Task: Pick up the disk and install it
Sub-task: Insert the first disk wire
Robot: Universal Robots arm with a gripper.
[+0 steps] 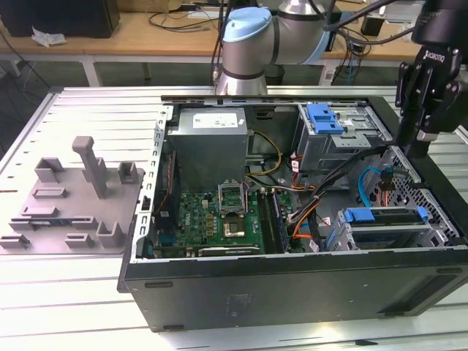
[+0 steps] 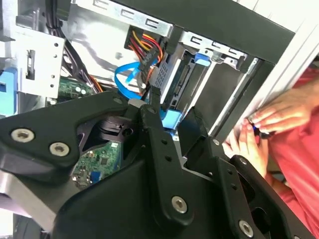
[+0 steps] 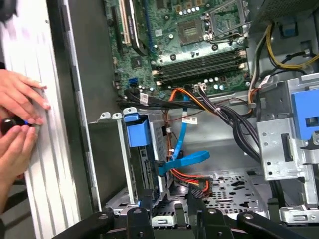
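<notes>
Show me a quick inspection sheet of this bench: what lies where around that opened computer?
Surface: slatted metal table carrying an open computer case.
Job's things: the disk, blue-framed, sits in a metal bay at the case's corner on the exterior view's right.
Clutter: grey fixture plate with upright blocks, beside the case.
Grippers: gripper with fingers apart, holding nothing, over the case near the disk.
Cables: blue ribbon cable and black wire bundle run inside the case.
Surroundings: a person's hands on the table beside the case; wooden bench behind.
</notes>
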